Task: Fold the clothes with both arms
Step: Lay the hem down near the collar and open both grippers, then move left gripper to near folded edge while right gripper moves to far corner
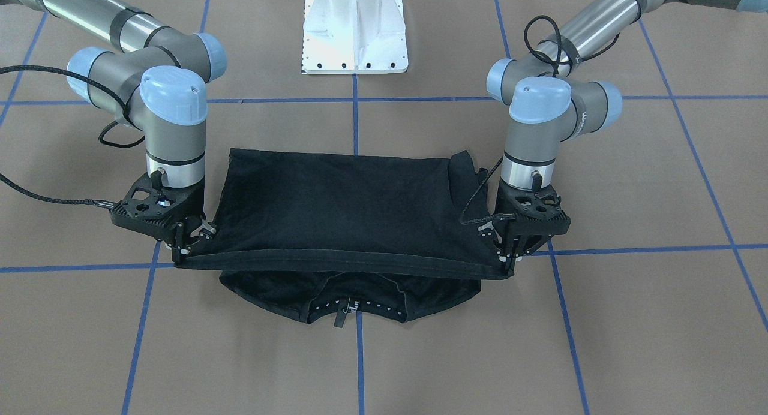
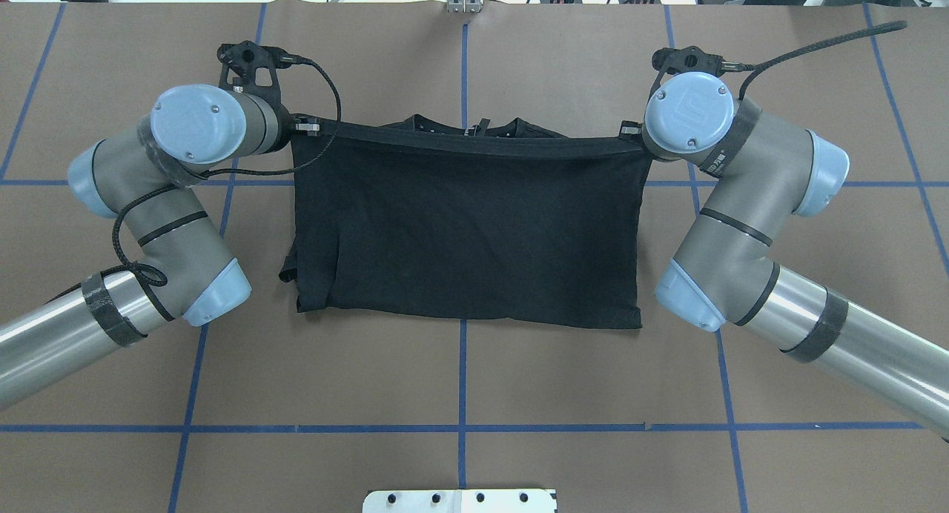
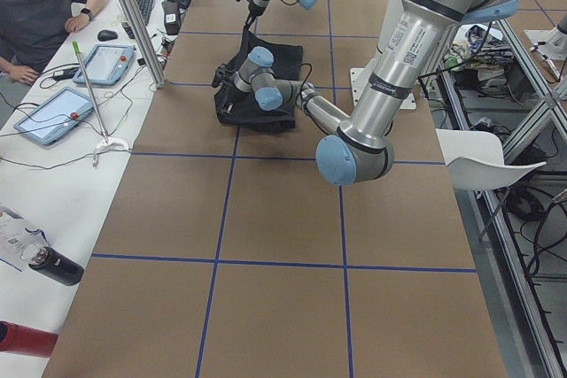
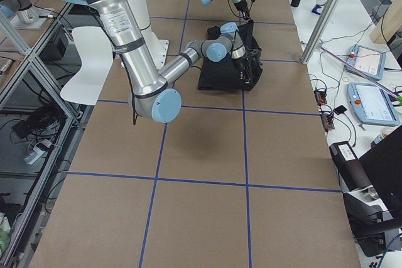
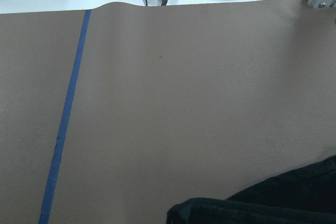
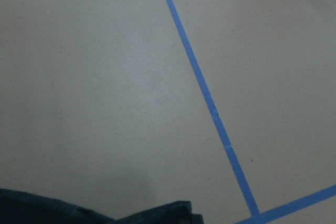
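Overhead exterior: the T-shirt (image 2: 467,231) is stretched across the table (image 2: 519,394), long axis left to right, collar pointed far. Its taut hem is clamped at either end by the left gripper (image 1: 507,260) and the right gripper (image 1: 180,256).

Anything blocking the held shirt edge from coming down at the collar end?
Nothing visible. The left gripper and right gripper hold the shirt by a taut edge near its collar; only bare table lies around it.

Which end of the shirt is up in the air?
The straight hem, stretched between the left hand and right hand. The collar end lies flat on the table.
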Tool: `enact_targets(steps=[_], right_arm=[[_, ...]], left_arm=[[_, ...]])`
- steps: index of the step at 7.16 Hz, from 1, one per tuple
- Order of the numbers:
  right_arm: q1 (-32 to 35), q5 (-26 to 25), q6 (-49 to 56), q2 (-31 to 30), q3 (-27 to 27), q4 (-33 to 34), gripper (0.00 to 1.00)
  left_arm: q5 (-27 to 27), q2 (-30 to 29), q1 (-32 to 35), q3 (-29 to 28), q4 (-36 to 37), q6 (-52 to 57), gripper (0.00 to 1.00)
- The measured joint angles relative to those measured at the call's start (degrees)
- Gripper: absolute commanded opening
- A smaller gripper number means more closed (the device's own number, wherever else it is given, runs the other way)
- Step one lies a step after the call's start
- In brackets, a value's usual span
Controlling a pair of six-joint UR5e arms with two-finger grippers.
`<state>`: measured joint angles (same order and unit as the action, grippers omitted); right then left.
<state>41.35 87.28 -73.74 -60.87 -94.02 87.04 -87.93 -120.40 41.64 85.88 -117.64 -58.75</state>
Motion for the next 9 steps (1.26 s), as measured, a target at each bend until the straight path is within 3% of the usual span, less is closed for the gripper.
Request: enact_targets(steps=[1, 2, 3, 6, 9], right_arm=[[0.03, 0.00, 0.18, 0.25, 0.70, 0.00, 0.00], [0.04, 0.00, 0.38, 0.46, 1.16, 0.03, 0.65], [0.04, 0.00, 0.77, 1.11, 1.77, 0.05, 1.00], [1.40, 2.33, 6.69, 3.85, 3.17, 0.04, 1.00], [3.60, 8.97, 13.21, 2.01, -1.58, 0.01, 1.00]], left_arm=[[0.02, -0.12, -0.03, -0.61, -0.05, 0.25, 0.03], [0.04, -0.34, -0.06, -1.23, -0.12, 0.30, 0.99], [0.06, -0.53, -0.15, -1.57, -0.49, 0.30, 1.00], [-0.43, 0.38, -0.16, 0.56, -4.29, 2.93, 1.00], [-6.41, 9.51, -0.17, 13.25, -4.77, 5.12, 1.00]])
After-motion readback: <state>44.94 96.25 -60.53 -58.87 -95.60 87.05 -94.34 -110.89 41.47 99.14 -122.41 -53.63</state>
